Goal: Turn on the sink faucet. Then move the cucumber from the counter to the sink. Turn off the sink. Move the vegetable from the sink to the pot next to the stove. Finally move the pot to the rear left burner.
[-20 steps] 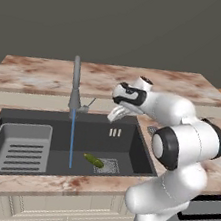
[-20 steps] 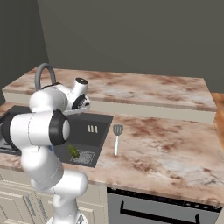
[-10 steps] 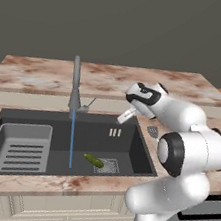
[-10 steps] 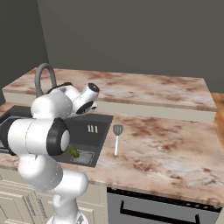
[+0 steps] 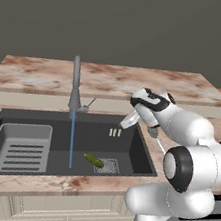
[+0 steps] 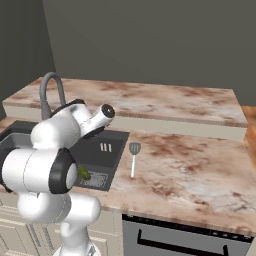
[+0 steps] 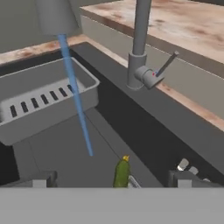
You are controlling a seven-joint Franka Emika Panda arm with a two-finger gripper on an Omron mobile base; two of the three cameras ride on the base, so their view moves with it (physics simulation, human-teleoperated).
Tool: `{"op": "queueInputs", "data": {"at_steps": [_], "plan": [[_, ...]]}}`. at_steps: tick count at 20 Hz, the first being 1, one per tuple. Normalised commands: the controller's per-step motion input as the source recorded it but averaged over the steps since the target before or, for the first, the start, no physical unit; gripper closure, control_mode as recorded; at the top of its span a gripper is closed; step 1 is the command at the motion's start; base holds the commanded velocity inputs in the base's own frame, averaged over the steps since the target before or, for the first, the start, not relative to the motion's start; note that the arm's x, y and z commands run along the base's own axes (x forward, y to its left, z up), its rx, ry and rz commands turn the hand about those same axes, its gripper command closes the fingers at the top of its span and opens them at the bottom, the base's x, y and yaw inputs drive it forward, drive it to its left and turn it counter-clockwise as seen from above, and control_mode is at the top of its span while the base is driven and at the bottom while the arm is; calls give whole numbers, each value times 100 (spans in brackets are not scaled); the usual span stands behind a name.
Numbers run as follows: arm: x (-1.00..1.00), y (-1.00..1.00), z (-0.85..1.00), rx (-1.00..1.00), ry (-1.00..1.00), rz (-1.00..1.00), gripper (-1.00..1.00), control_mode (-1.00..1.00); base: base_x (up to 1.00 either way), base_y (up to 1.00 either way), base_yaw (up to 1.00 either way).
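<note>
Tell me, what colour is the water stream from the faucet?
Blue; the water stream shows best in the hand view.

Slotted metal spatula flat on marbled stone at three o'clock of the basin, head toward twelve, handle toward six. Dark oven front below at five o'clock. Grey wall behind.

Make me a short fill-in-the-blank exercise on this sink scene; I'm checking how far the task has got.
1. The cucumber lies inside the ____.
2. A blue stream runs from the sink faucet, so the water is ____.
3. The gripper holds nothing; its jaws are ____.
4. The spatula lies on the ____.

Missing words: sink; on; open; counter
</note>
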Motion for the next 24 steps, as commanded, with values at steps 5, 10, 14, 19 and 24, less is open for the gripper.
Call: {"op": "queueInputs", "data": {"at_steps": [5, 10, 14, 19, 24], "plan": [[12, 0, 0, 1, -20, 8, -100, -100, 0, 0, 0], [22, 0, 0, 4, -19, 13, -100, -100, 0, 0, 0], [1, 0, 0, 1, -11, 14, -100, -100, 0, 0, 0], [20, 2, 0, 3, -12, 13, -100, -100, 0, 0, 0], [33, 11, 0, 7, -7, 8, -100, -100, 0, 0, 0]]}}
